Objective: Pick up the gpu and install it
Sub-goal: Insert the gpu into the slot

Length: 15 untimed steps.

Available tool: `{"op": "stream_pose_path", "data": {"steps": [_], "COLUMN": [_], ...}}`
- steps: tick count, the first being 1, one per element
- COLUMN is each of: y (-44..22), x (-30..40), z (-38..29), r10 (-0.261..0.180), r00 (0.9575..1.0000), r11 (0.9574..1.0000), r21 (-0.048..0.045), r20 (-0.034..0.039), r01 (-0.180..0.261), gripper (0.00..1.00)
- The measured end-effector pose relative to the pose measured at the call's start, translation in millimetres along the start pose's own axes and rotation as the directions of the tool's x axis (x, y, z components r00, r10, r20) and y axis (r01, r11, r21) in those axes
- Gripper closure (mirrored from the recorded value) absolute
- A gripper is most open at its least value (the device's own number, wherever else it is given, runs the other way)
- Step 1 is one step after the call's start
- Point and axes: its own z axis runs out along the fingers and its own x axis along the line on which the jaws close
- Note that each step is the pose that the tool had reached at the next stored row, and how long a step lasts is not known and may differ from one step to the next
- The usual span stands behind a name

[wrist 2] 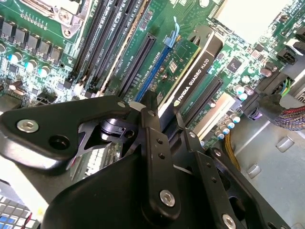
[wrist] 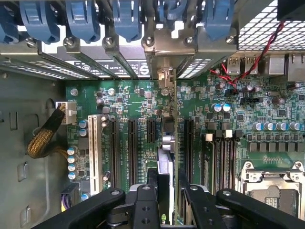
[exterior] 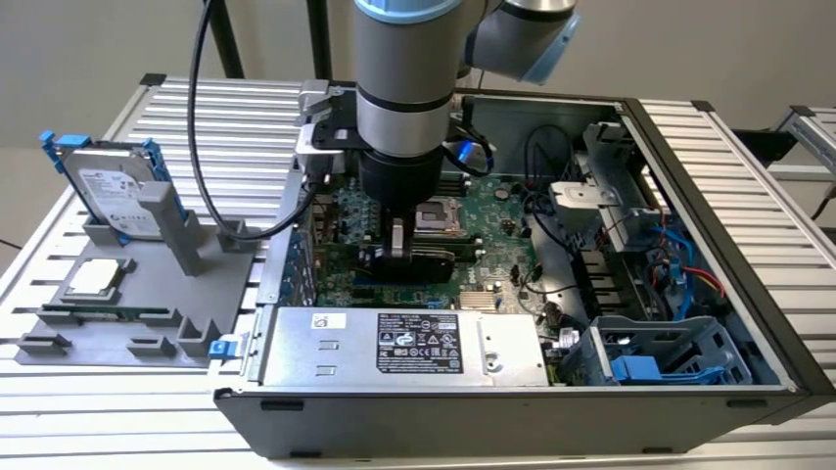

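One open computer case lies on the slatted bench, toward the exterior view's right. One robot arm reaches straight down into it. Inside, one silver power supply sits along the near wall and one green motherboard covers the floor. One grey fixture tray rests at the bench's edge on the exterior view's left, carrying one hard drive upright in a blue frame, one processor chip lying flat, and one RAM stick (narrow, lying flat). One gripper has its jaws clamped on the gpu. The card stands on edge over the motherboard, between the row of long black slots; its long axis runs along those slots toward the case's rear wall with the blue bracket clips. Slots flank the card closely on both sides, leaving little side room
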Motion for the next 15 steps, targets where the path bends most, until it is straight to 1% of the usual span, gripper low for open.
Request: {"op": "stream_pose_path", "data": {"steps": [6, 11, 15], "y": [-0.1, -0.5, -0.7], "x": [-0.1, 0.0, 0.0], "z": [0.0, -3.8, -4.2], "r10": [0.0, 0.0, 0.0], "r00": [1.0, 1.0, 1.0], "r11": [1.0, 1.0, 1.0], "r21": [0.0, -0.0026, -0.0029], "r20": [0.0003, 0.0, 0.0002], "r01": [0.0, 0.0, 0.0], "gripper": [1.0, 1.0, 1.0]}}
